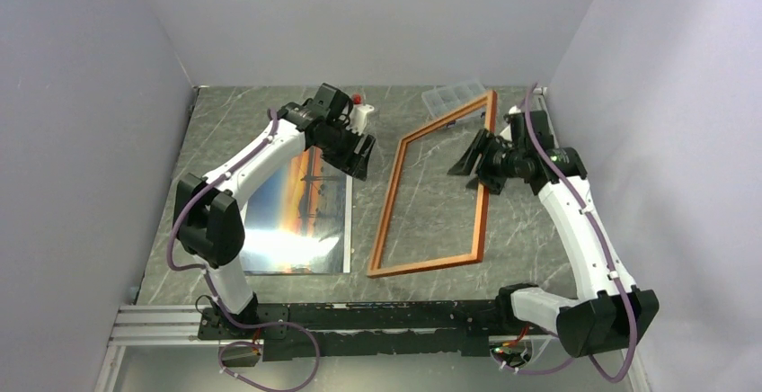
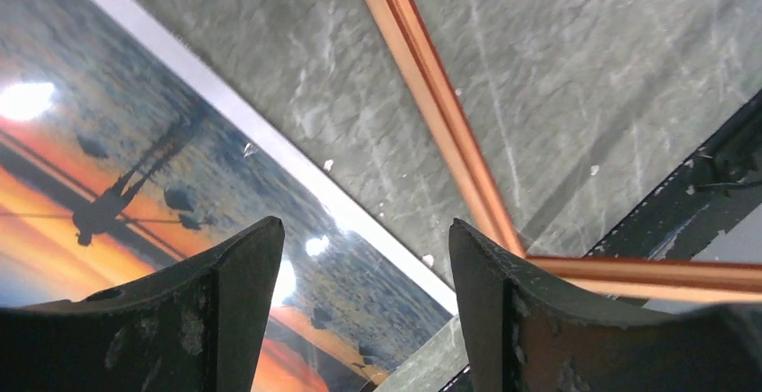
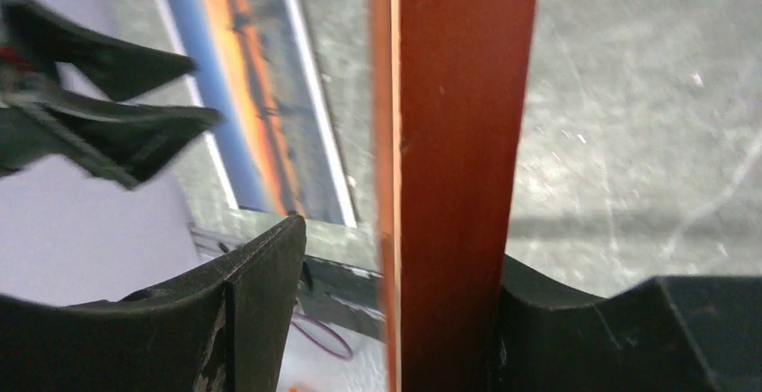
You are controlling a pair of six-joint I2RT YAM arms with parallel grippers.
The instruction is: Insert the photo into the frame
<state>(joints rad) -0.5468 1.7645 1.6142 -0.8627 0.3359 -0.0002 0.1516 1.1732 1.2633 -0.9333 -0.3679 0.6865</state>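
left end effector [image 2: 364, 230] gapes empty over the photo [image 2: 135, 167] beside the frame [image 2: 440, 104], whose rail the right end effector [image 3: 400, 248] is closing on.

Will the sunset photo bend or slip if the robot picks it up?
Probably floppy: the photo looks like a thin sheet lying flat on the table. Likely slippery too, since its glossy face shines with glare. Lying so flat, its edge may be hard to pinch.
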